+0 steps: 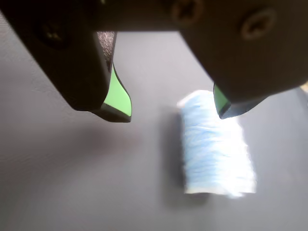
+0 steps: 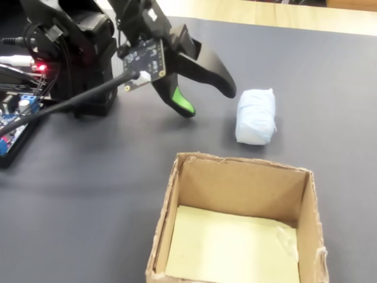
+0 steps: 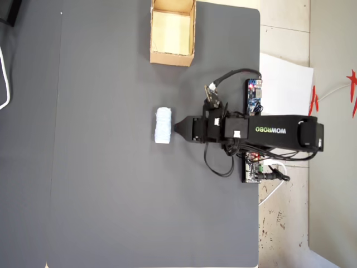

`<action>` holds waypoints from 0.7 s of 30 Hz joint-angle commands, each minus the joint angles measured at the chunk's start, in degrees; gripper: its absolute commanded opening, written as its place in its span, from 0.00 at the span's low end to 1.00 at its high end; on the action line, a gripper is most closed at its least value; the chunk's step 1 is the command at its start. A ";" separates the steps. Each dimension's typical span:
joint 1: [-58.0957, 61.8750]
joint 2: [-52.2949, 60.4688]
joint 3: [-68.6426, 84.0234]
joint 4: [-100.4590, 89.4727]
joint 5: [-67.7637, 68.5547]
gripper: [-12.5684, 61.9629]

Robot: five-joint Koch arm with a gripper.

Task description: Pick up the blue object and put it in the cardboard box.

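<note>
Hovering over the dark table mat, the gripper has its jaws spread apart with nothing between them; green pads line the inner faces. The blue object lies on its side on the mat, free, with one jaw tip just over its end in the wrist view. In the fixed view the gripper sits just left of the blue object. The cardboard box, open-topped and empty, stands apart from both; overhead, the cardboard box sits near the mat's top edge.
</note>
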 commanded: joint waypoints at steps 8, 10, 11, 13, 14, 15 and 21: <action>-0.26 -7.56 -12.30 4.04 2.20 0.62; -0.18 -10.72 -14.50 4.31 1.76 0.62; -0.18 -11.87 -15.21 4.31 1.76 0.62; -0.18 -14.33 -16.87 4.31 1.76 0.62; -0.18 -15.56 -17.84 4.31 1.76 0.62; -0.09 -16.70 -18.72 4.31 1.76 0.62; 0.09 -23.03 -24.26 4.48 1.67 0.62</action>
